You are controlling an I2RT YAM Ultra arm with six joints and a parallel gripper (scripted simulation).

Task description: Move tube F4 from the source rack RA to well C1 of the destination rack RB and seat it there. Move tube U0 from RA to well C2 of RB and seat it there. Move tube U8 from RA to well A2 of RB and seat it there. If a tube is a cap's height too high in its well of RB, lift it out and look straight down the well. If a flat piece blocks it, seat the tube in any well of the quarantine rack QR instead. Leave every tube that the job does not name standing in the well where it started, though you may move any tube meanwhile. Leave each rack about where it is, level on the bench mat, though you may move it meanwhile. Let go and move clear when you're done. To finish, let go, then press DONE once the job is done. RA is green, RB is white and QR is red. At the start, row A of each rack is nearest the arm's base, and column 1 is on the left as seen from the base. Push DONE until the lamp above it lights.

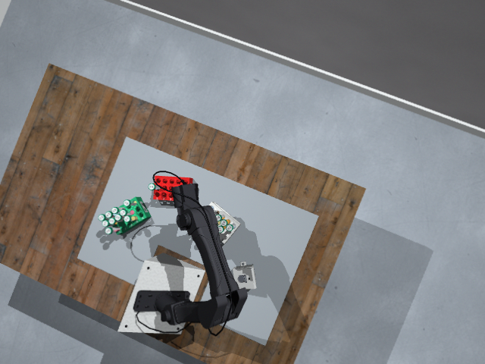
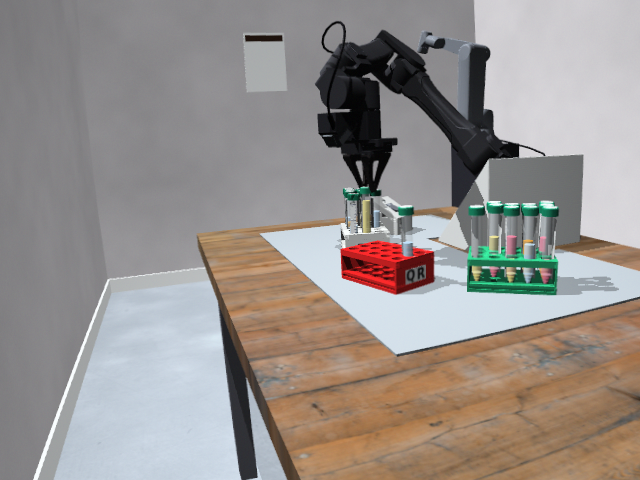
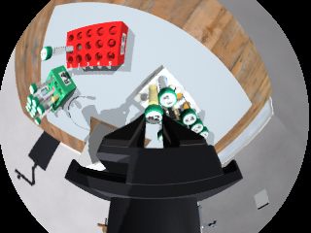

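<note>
My gripper (image 2: 369, 187) (image 3: 154, 116) is shut on the cap of a tube with yellow liquid (image 2: 366, 215) (image 3: 154, 115), over the white rack RB (image 1: 233, 232) (image 2: 361, 238) (image 3: 155, 78). Its cap label ends in 2; the first character is unclear. Its lower end is at RB; how deep it sits is hidden. Several other green-capped tubes stand in RB close around it. The green rack RA (image 1: 145, 208) (image 2: 511, 261) holds several tubes with labels too small to read. The red rack QR (image 1: 168, 184) (image 2: 429, 279) (image 3: 94, 38) holds one tube (image 1: 151, 186) (image 2: 405, 210) (image 3: 47, 52) with pale blue liquid.
The arm covers part of RB and QR in the top view. A pale button box (image 1: 249, 283) stands on the mat near the arm's base; its lamp (image 1: 242, 264) looks unlit. A large white block (image 2: 537, 196) stands under the base. Neighbouring caps crowd the fingers at RB.
</note>
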